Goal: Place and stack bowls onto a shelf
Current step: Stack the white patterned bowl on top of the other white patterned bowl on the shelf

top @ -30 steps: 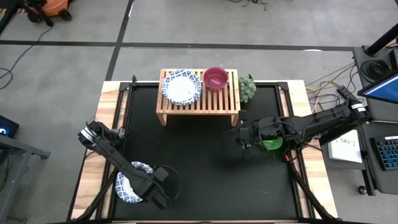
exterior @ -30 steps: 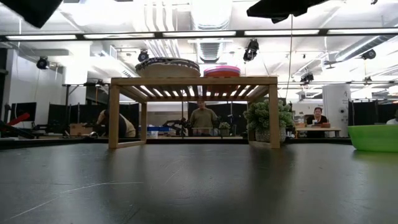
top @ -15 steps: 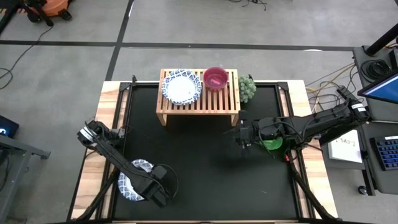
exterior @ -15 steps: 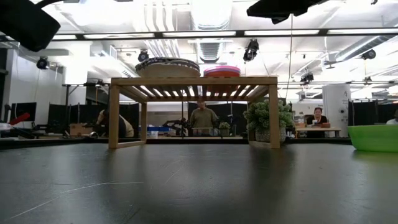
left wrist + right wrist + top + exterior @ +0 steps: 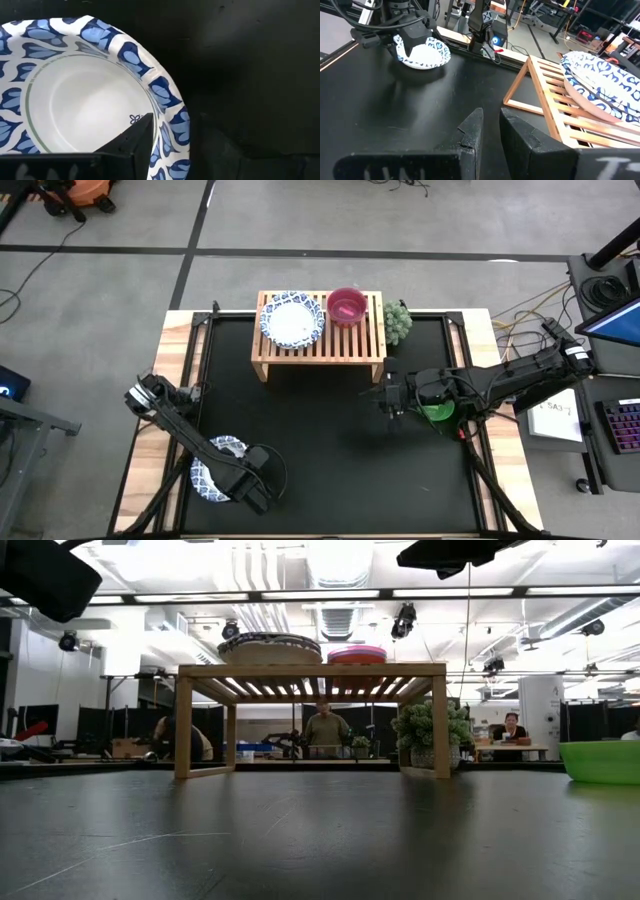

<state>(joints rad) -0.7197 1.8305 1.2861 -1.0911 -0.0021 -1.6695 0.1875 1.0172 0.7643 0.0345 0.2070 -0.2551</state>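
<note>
A white bowl with a blue patterned rim [image 5: 212,480] sits on the black mat at the near left. My left gripper [image 5: 250,485] stands open at the edge of it that faces the table's middle, one finger inside the bowl. The light-wood shelf [image 5: 320,345] at the far middle carries stacked blue-rimmed bowls [image 5: 292,318] and a magenta bowl [image 5: 347,306]. A green bowl [image 5: 437,412] rests on the mat at the right. Beside it, above the mat, my right gripper [image 5: 390,402] is partly open with nothing between its fingers. My left gripper has one finger [image 5: 132,145] inside the bowl, close beside the patterned rim [image 5: 170,135]. The rim shows free next to that finger. Whether the finger touches the bowl I cannot tell.
A bumpy green artichoke-like object [image 5: 397,322] stands by the shelf's right end. The mat [image 5: 330,450] between the two arms is bare. People sit in the room beyond the table's far edge [image 5: 325,730].
My left gripper has come down over the near-left bowl: in the low view it has dropped further into the picture. The bowl stays on the mat.
</note>
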